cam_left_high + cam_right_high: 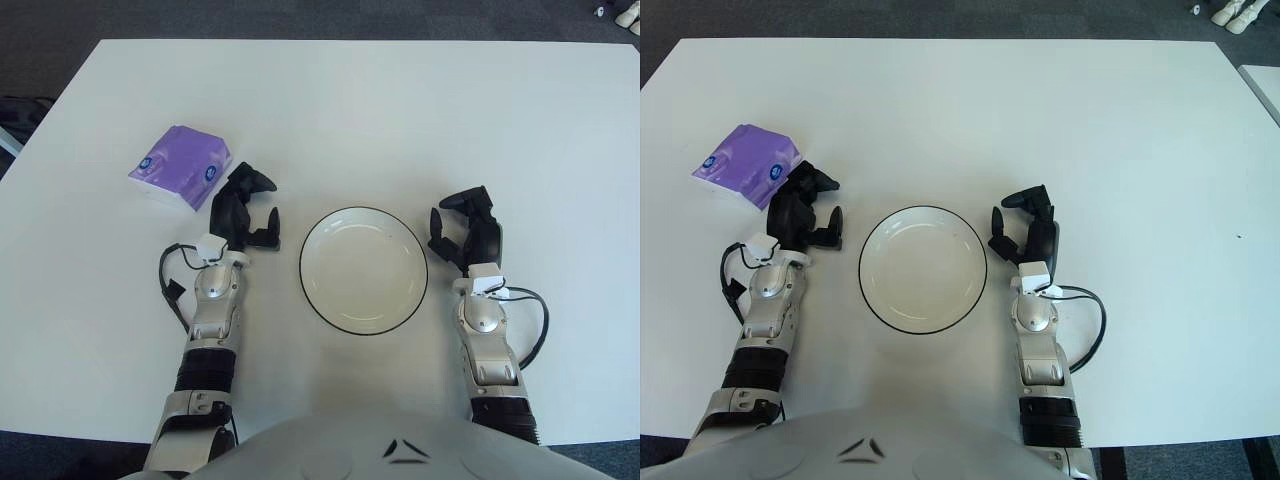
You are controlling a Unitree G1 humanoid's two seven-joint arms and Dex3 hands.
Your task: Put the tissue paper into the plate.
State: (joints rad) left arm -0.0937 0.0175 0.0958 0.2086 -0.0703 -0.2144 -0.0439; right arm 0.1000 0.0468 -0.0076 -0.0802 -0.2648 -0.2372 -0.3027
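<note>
A purple tissue pack (pixel 181 167) lies on the white table (pixel 360 110) at the left. A white plate with a dark rim (pixel 363 269) sits at the centre front and holds nothing. My left hand (pixel 246 207) rests on the table between the pack and the plate, just right of the pack, fingers relaxed and holding nothing. My right hand (pixel 464 228) rests just right of the plate, fingers relaxed and holding nothing.
Thin black cables loop beside each wrist, one on the left (pixel 172 285) and one on the right (pixel 535 320). Dark floor borders the table's far edge.
</note>
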